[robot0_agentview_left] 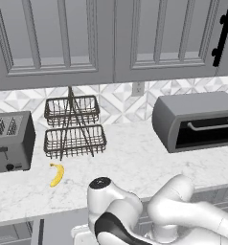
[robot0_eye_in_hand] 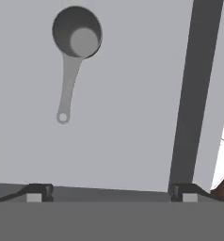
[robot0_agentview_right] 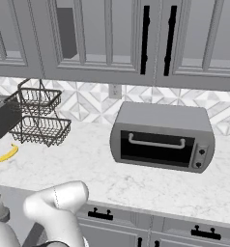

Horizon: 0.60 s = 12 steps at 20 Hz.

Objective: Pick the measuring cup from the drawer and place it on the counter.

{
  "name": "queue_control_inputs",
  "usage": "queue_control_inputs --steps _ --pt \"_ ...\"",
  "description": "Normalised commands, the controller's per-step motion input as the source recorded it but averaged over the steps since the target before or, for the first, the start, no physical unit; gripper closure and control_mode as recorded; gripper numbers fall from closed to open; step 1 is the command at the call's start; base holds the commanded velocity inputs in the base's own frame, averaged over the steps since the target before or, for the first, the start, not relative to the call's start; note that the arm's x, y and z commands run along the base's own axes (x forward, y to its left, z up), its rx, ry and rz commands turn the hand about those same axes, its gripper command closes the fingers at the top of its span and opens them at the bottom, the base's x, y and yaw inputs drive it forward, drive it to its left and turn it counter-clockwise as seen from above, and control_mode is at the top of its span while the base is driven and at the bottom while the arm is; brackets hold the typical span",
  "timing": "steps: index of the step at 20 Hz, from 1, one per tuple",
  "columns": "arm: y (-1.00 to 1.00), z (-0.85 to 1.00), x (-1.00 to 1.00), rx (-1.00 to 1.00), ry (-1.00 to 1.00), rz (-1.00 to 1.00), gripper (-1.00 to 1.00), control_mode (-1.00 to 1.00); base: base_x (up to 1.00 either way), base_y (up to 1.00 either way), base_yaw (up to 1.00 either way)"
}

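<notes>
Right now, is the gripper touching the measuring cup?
Apart. The hand view shows the gripper open, its tips low in frame, with bare drawer floor between them and the measuring cup.

The small dark grey metal measuring cup [robot0_eye_in_hand: 76, 32] lay flat in the plain grey drawer [robot0_eye_in_hand: 128, 117], bowl up.

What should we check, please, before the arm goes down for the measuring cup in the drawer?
1. Fingers spread wide, nothing between them: ok.
2. Measuring cup lies alone on the drawer floor, handle free: ok.
3. Gripper lined up over the cup: not ok; the cup sits far up and off to one side in the hand view.
4. Height above the cup: cannot tell.
5. Bare counter between banana and toaster oven: ok.
</notes>
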Motion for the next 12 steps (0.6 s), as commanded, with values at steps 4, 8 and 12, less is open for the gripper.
queue_control_inputs --steps 4,8,12 --pt "0.0 -0.49 0.32 0.0 -0.11 0.0 -1.0 -1.0 0.0 0.0 0.0" --pt "0.03 -0.38 0.49 0.0 -0.02 0.0 -1.0 -1.0 0.0 0.0 0.0" --pt "0.18 -0.38 0.33 0.0 0.0 0.0 -1.0 -1.0 0.0 0.0 0.0"
